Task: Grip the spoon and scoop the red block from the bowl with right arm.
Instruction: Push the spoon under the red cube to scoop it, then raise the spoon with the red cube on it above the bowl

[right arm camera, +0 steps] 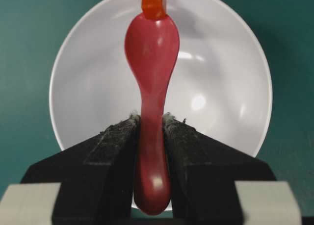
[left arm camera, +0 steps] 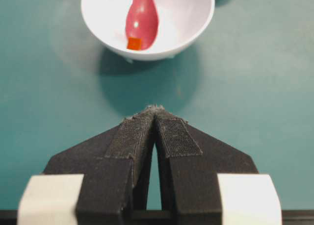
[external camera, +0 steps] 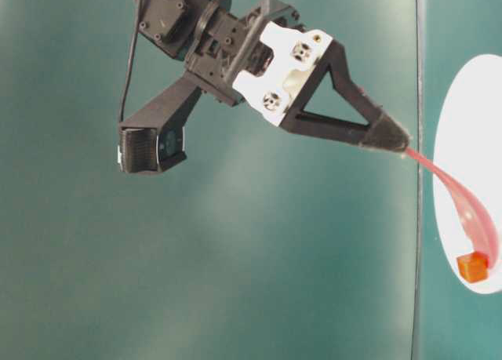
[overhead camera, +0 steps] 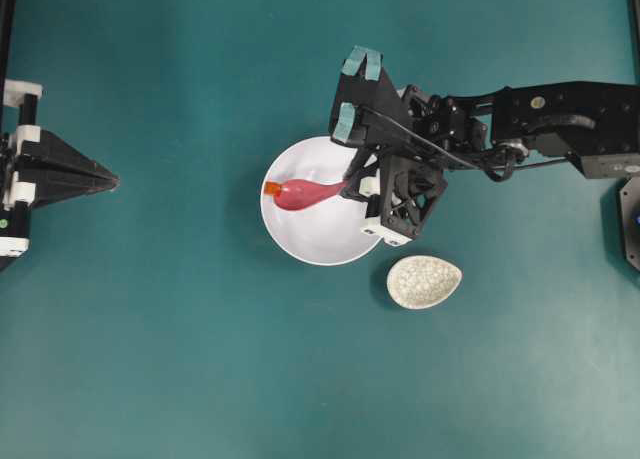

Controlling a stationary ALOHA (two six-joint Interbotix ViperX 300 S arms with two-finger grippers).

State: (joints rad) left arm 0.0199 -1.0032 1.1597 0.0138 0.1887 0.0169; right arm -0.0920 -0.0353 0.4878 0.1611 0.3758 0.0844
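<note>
While the right pincer (right arm camera: pixel 152 124) is clamped on the handle of the spoon (right arm camera: pixel 149 63), its two padded fingers (right arm camera: pixel 115 137) press against opposite sides of the handle, and the handle's rounded end projects back between them toward the wrist camera. The spoon extends forward from the fingertips over the bowl (right arm camera: pixel 216 87), with its scoop reaching to the far rim as the right wrist view shows it. The red block (right arm camera: pixel 153 2) sits at the very tip of the scoop, touching it, against the inner wall of the bowl near the rim; whether the block rests in the scoop or just beyond its lip cannot be told. In the overhead view, the right arm (overhead camera: pixel 560 119) reaches in from the right edge, and the spoon (overhead camera: pixel 305 193) points left across the bowl (overhead camera: pixel 320 239) with the block (overhead camera: pixel 271 188) at the left inner side. A small speckled dish (overhead camera: pixel 424 282) lies on the table (overhead camera: pixel 150 359) just beside the bowl, at its lower right, not touching it. The left pincer (left arm camera: pixel 156 110) is closed, fingertips together, holding nothing, and it rests well apart from the bowl at the left edge of the overhead view.
</note>
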